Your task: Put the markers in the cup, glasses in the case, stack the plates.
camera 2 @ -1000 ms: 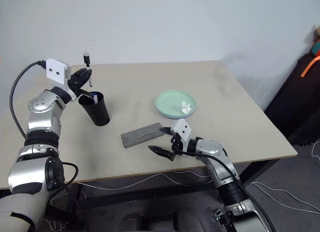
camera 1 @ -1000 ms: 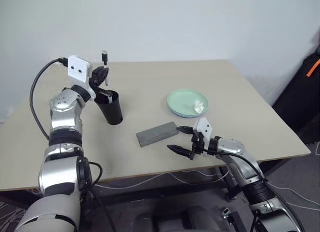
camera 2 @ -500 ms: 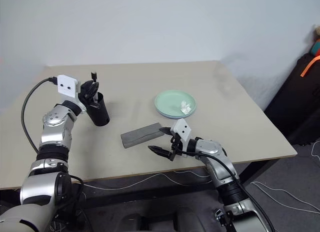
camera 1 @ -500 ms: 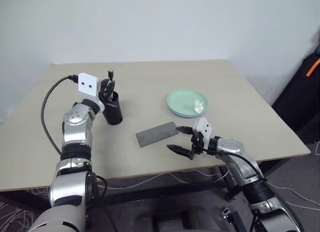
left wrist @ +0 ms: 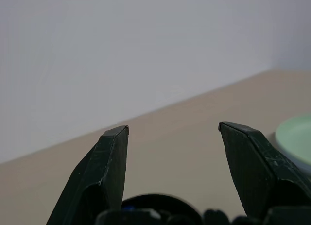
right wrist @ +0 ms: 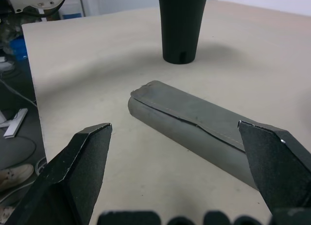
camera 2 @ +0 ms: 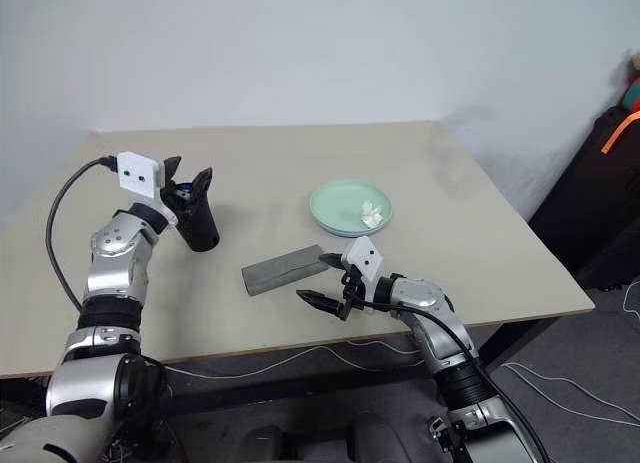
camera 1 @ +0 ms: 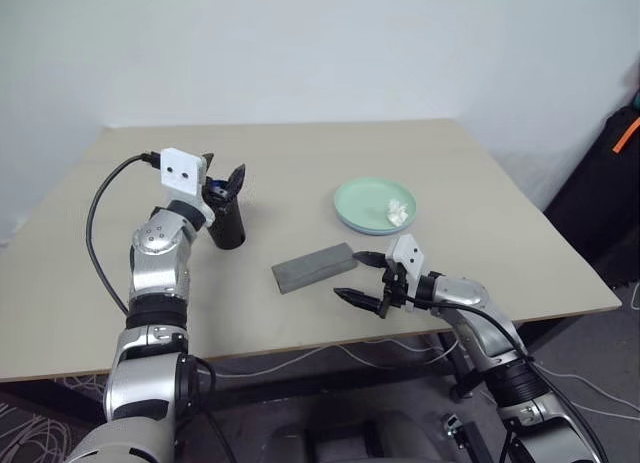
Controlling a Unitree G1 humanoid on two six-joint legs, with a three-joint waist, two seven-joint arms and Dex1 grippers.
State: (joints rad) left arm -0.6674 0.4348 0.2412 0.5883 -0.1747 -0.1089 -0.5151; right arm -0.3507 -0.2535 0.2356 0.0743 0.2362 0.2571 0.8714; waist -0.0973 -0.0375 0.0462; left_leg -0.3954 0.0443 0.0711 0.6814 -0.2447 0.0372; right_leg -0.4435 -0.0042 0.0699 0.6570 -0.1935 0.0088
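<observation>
Cup (camera 1: 226,221): black, tapered, upright, at about 10 o'clock on the table; a blue marker end (camera 1: 217,193) shows at its rim. Case (camera 1: 314,266): flat grey box, closed, lying near table centre, long axis running 8 to 2 o'clock. Mint green plate (camera 1: 374,205): at 2 o'clock from the case, flat, holding a small white wad.

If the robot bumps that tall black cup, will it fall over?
Probably, fairly easily: the cup is tall, and the right wrist view shows it narrower at its base. It looks like light plastic, so it might slide first on the smooth table.
</observation>
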